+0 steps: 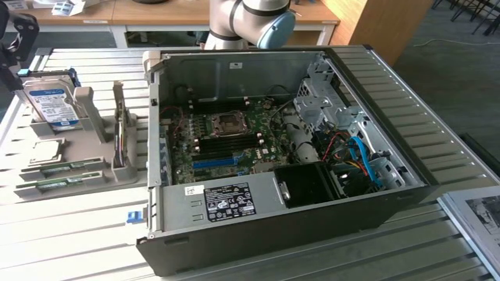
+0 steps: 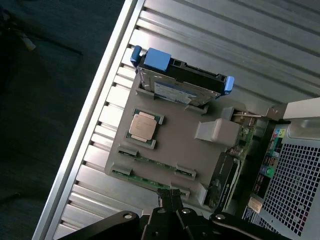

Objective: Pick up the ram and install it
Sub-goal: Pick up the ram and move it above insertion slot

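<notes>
Approach step: gripper (image 2: 170,194) closed, empty, hovered near ram (image 2: 142,179) in holder (image 2: 180,150), probably not touching; grasp needs opening.

Wooden desks (image 1: 156,12) and grey carpet (image 1: 453,52) lie beyond the slatted table (image 1: 437,129).

Table (image 1: 70,234) is showing ribbed bare alu, satin sheen. Case (image 1: 258,249) is looking dark and matt outside; inner wall (image 1: 226,73) is showing dull grey sheet metal. Tray (image 2: 185,150) is looking like grey matt plastic. HDD (image 2: 175,90) is showing silver metal w/ a glossy label, plus blue plastic rails. CPU (image 2: 142,126) lid is giving a soft metal sheen. Ram (image 2: 155,162) is showing green PCB, matt. Gripper (image 2: 170,194) is looking black, semi-gloss. Arm (image 1: 250,20) is showing a smooth silver-grey shell w/ glossy blue cap. Desk (image 1: 180,12) is looking like smooth pale wood.
</notes>
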